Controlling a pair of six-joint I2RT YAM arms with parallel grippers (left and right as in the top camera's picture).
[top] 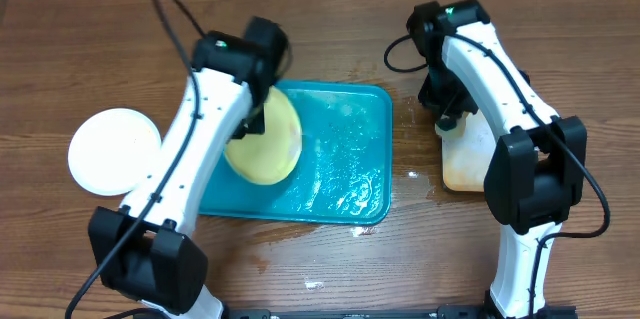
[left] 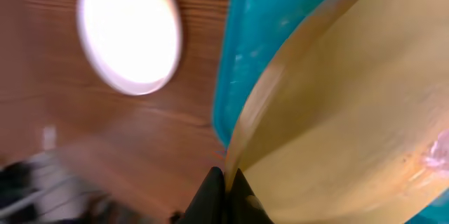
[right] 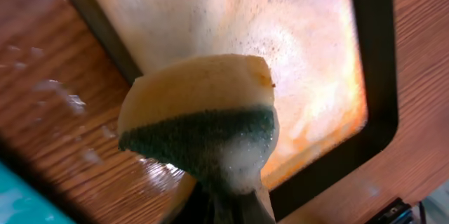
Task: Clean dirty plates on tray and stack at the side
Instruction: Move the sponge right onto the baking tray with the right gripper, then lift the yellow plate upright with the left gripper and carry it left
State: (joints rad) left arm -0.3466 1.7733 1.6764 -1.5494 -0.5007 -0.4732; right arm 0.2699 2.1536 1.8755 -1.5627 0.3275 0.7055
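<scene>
- I am looking down on a brown wooden table (top: 330, 49). Splashes of water (top: 412, 174) are lying between the blue tray (top: 350, 159) and a small black-rimmed tray (top: 462, 164) to its right. Nothing of the room beyond the table is showing.
- The blue tray is sitting mid-table, its floor glistening wet.
- The left gripper (left: 224, 176) is pinching the yellow plate (top: 268, 144) by its rim, fingers clamped tight on the edge. It is holding the plate tilted above the left end of the blue tray.
- A white plate (top: 113, 151) is lying flat on the table, left of the blue tray and apart from it.
- The right gripper (right: 235, 206) is clamped on a foamy sponge (right: 203, 119), yellow with a green scouring face, and is hanging over the small tray's stained beige floor.
- The left arm is covering the yellow plate's left edge from above, and the left wrist view is coming through blurred. I cannot tell whether the white plate is one plate or a stack.
</scene>
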